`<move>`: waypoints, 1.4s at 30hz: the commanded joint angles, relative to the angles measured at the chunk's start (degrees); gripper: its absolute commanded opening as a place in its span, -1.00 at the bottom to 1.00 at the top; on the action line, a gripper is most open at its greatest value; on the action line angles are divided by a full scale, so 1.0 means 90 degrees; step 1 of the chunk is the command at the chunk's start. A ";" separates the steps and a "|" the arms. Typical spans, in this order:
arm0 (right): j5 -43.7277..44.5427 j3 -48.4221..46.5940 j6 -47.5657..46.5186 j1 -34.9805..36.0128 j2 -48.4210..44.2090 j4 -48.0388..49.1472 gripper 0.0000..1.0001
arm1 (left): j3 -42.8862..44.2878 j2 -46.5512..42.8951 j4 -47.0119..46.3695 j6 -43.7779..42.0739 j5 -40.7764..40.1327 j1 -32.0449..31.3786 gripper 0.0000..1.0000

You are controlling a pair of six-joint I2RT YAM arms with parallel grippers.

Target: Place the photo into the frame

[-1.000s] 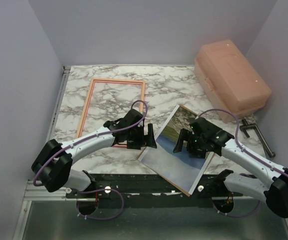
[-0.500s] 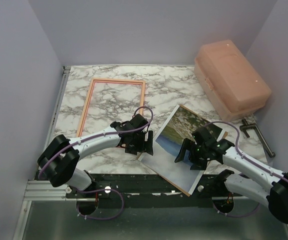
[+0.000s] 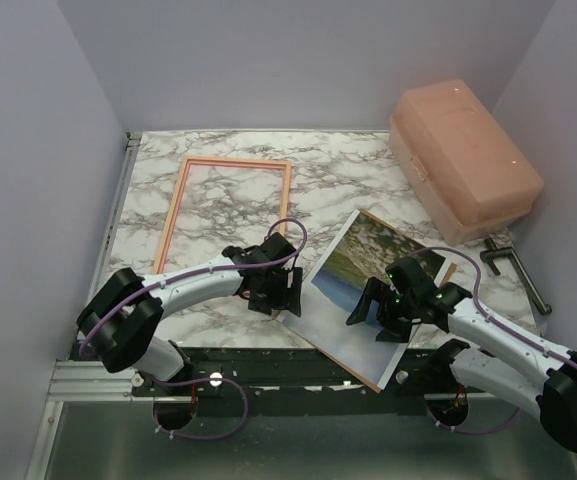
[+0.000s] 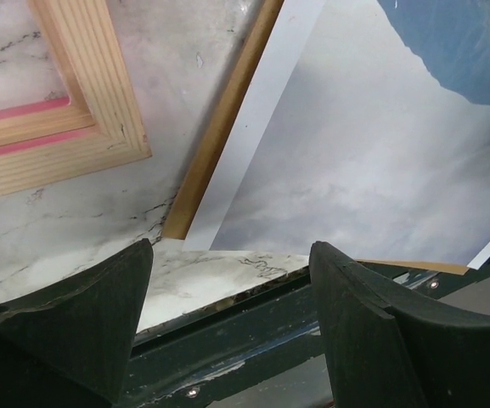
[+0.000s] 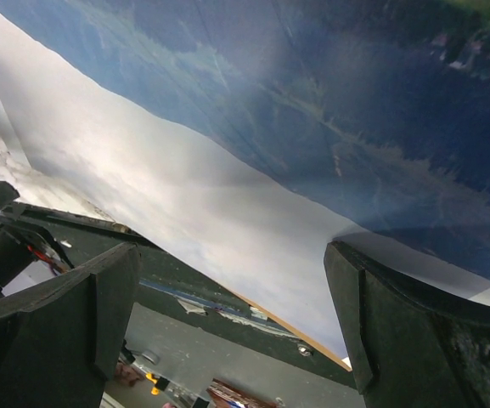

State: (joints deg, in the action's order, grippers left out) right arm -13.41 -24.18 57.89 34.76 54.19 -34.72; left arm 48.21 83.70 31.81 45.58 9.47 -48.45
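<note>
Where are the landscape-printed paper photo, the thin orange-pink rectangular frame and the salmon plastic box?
Landscape-printed paper photo [image 3: 340, 282]: top external view, its printed middle.
Thin orange-pink rectangular frame [image 3: 238, 160]: top external view, its far rail.
Salmon plastic box [image 3: 465, 150]: top external view, its lid.

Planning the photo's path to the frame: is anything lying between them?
No loose object. Only bare marble table separates the photo and the frame; the open left gripper hovers over that gap, by the frame's near right corner.
</note>
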 commanded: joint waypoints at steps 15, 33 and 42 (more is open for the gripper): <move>0.0113 0.0441 -0.0065 -0.0009 0.0126 -0.0097 0.96 | 0.0188 0.0199 0.0080 -0.0096 -0.0046 -0.0178 0.33; -0.0010 0.0556 -0.0084 -0.0005 0.0121 0.0028 0.96 | 0.0388 0.0496 0.0086 -0.0026 -0.0301 -0.0401 0.36; -0.0044 0.0589 -0.0084 -0.0009 0.0114 0.0078 0.96 | 0.0156 0.0588 -0.0434 -0.0026 0.0008 -0.0399 0.21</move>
State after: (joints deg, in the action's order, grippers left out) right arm -16.86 -22.68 58.48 34.76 54.19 -31.20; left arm 50.83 88.84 32.12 45.25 7.20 -51.62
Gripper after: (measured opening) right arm 0.981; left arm 0.641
